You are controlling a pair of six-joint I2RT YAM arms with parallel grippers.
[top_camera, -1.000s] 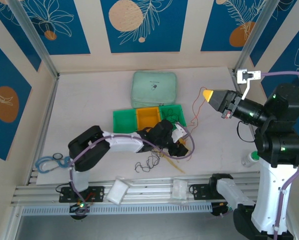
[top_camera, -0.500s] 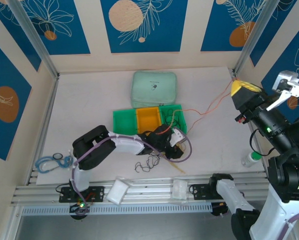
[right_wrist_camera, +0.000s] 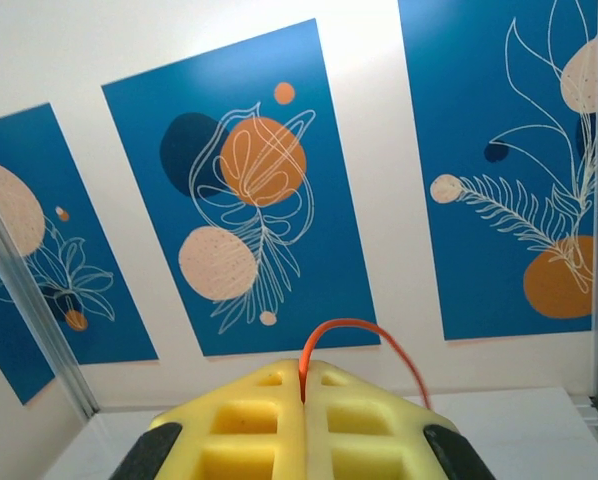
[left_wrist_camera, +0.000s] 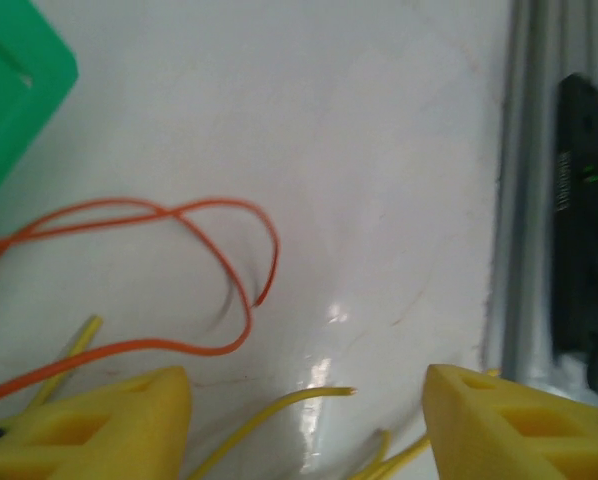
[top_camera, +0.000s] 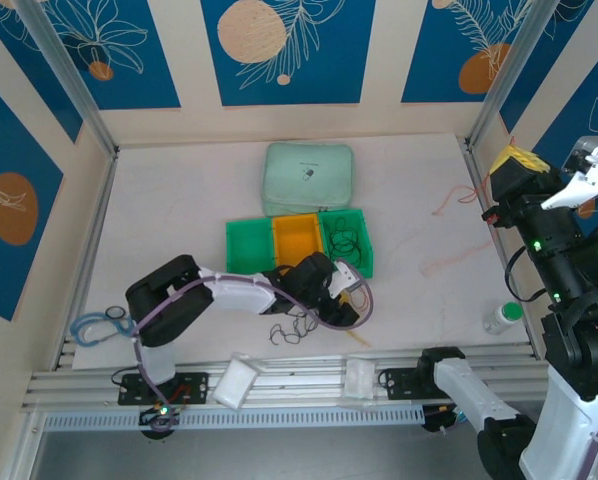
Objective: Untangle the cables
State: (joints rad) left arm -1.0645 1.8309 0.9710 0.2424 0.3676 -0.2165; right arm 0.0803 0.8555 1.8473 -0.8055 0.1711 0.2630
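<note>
In the top view, the right gripper [top_camera: 514, 165] is raised high at the right edge. The orange cable [top_camera: 447, 262] shows below it as thin, blurred streaks, and I cannot tell for sure if it runs unbroken to the green bin [top_camera: 247, 240]. The left gripper [top_camera: 341, 305] is low on the table [top_camera: 179, 220], just in front of the bin. A black cable [top_camera: 294, 328] and a yellow cable [top_camera: 357, 337] lie near it.

In the left wrist view, the fingers [left_wrist_camera: 89, 420] are spread wide with nothing held. The yellow cable end [left_wrist_camera: 309, 395] lies between them, close ahead. The orange cable [left_wrist_camera: 129, 346] curls in a loop further ahead, toward the left finger, and its length runs off to the left side.

In the right wrist view, the fingers [right_wrist_camera: 249, 410] are pressed together and pinch the orange cable [right_wrist_camera: 349, 323], which arches up out of them.

So the left arm is nearer to the loose ends. I judge that its next grasp needs a short reach forward, across the cable's length.
</note>
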